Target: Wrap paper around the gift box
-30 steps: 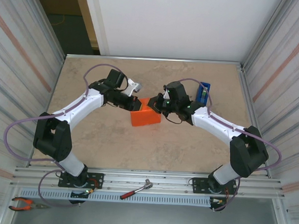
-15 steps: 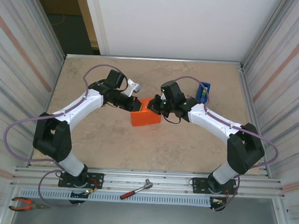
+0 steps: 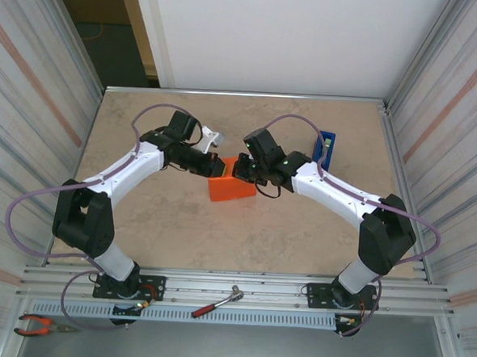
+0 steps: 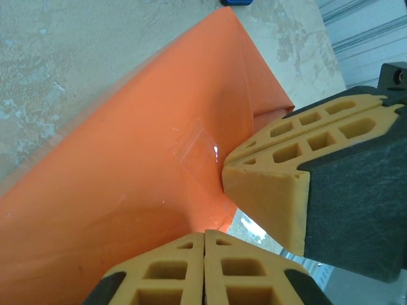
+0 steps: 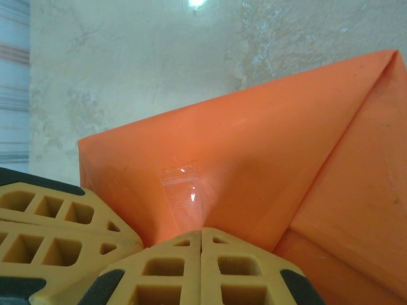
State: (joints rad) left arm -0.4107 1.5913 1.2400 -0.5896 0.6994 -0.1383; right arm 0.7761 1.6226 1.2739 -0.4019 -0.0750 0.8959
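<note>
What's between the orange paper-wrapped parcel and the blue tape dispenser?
The top view shows the right arm's black wrist lying between the bright orange paper parcel and the blue plastic tape dispenser.

We are seeing the paper point(image 3: 231, 186) showing plain bright orange, unpatterned, at the centre of the top view. Around it the table point(image 3: 299, 239) is showing mottled beige, marbled with paler patches. At the upper right a tape dispenser point(image 3: 326, 149) is showing blue. The left arm point(image 3: 134, 168) and right arm point(image 3: 335, 192) are showing white shells with black joints, trailed by purple cables point(image 3: 26, 206). In the left wrist view, the left gripper point(image 4: 204, 244) is showing tan-yellow fingers patterned with a grid of cells and backed in black, and a clear glossy tape patch point(image 4: 197, 143) is glinting white on the orange.
</note>
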